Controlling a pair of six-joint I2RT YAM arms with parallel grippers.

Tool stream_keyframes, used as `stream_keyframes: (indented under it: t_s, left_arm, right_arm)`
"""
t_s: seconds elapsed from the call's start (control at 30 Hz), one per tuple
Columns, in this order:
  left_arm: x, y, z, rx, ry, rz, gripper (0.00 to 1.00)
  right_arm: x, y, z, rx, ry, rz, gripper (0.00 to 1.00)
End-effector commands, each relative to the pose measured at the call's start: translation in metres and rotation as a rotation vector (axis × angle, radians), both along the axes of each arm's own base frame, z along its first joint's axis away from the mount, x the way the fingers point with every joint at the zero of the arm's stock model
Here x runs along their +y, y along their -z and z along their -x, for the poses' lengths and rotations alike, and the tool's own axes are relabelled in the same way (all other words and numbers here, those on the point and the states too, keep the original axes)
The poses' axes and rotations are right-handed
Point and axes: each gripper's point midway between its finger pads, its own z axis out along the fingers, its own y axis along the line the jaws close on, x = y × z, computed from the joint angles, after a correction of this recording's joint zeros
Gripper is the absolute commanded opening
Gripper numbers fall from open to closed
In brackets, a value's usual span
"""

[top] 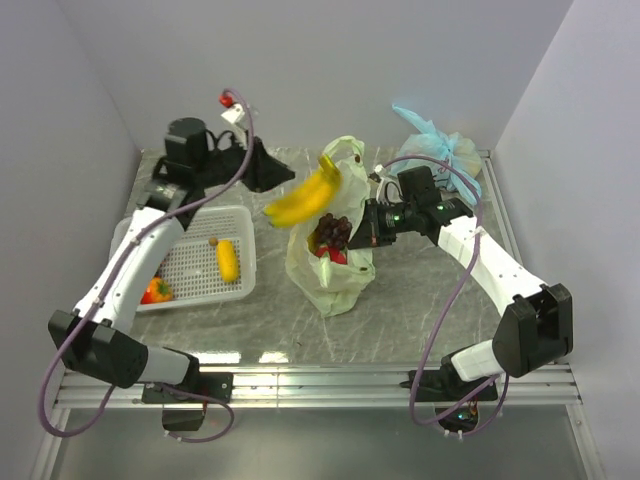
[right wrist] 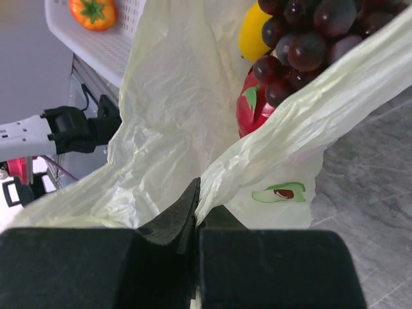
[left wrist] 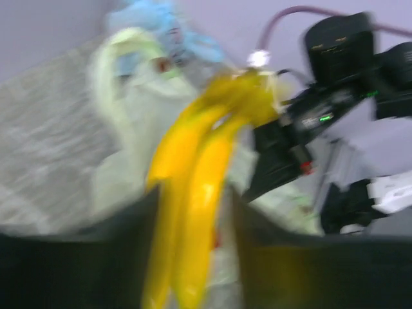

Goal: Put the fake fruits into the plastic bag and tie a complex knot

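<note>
The left arm point(top: 130, 270) rises from its base, bends at the elbow and reaches right across the table, wrist held high. The left gripper point(left wrist: 193, 257) has let go of a bunch of bananas point(left wrist: 193, 161), which is in mid-air. The right arm point(top: 490, 265) folds at its elbow and stretches up and left, wrist low. The right gripper point(right wrist: 196, 215) has its fingers pressed together on a fold of the plastic bag point(right wrist: 174, 129).

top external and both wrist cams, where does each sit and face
Top external: above, behind the bases, looking down on the table; both arms show.
Left wrist: on the left arm, looking past the left hand at bananas in mid-air.
Right wrist: on the right arm, facing the plastic bag the right hand pinches.
All share the bag.
</note>
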Motion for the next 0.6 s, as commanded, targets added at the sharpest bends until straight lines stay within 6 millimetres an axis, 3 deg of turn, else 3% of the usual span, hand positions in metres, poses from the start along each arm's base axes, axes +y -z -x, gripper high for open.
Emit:
stream_keyframes:
  t_s: [0.0,0.07,0.17,0.23,0.33,0.37,0.4,0.47,0.5,0.57]
  left_arm:
    - [-0.048,-0.050,0.003,-0.007,0.034,0.285,0.00]
    - [-0.060,-0.035,-0.008,0.074,-0.002,0.341,0.00]
    - [-0.086,-0.017,-0.009,0.153,0.014,0.443,0.00]
    - [-0.105,0.009,-0.010,0.231,0.030,0.421,0.00]
    - [-0.110,0.027,-0.007,0.276,0.054,0.389,0.00]
    - [-0.108,0.023,-0.008,0.238,0.043,0.367,0.02]
    - [-0.104,0.031,-0.007,0.265,0.029,0.334,0.14]
    - [-0.092,0.029,-0.010,0.224,0.003,0.278,0.28]
    - [-0.084,0.042,-0.009,0.266,-0.032,0.222,0.40]
    - [-0.067,0.047,-0.009,0.203,-0.073,0.104,0.50]
  right_arm:
    - [0.005,-0.023,-0.011,-0.066,0.006,-0.034,0.00]
    - [0.005,-0.024,-0.011,-0.069,0.013,-0.033,0.00]
    - [0.005,-0.023,-0.012,-0.070,0.018,-0.036,0.00]
    - [0.004,-0.023,-0.013,-0.067,0.020,-0.027,0.00]
    - [0.000,-0.023,-0.014,-0.078,0.027,-0.016,0.00]
    - [-0.001,-0.021,-0.015,-0.080,0.028,-0.009,0.00]
    - [-0.001,-0.021,-0.015,-0.086,0.027,-0.006,0.00]
    - [-0.004,-0.016,-0.015,-0.089,0.034,0.013,0.00]
    - [-0.005,-0.016,-0.015,-0.098,0.034,0.019,0.00]
    - [-0.008,-0.012,-0.014,-0.103,0.036,0.033,0.00]
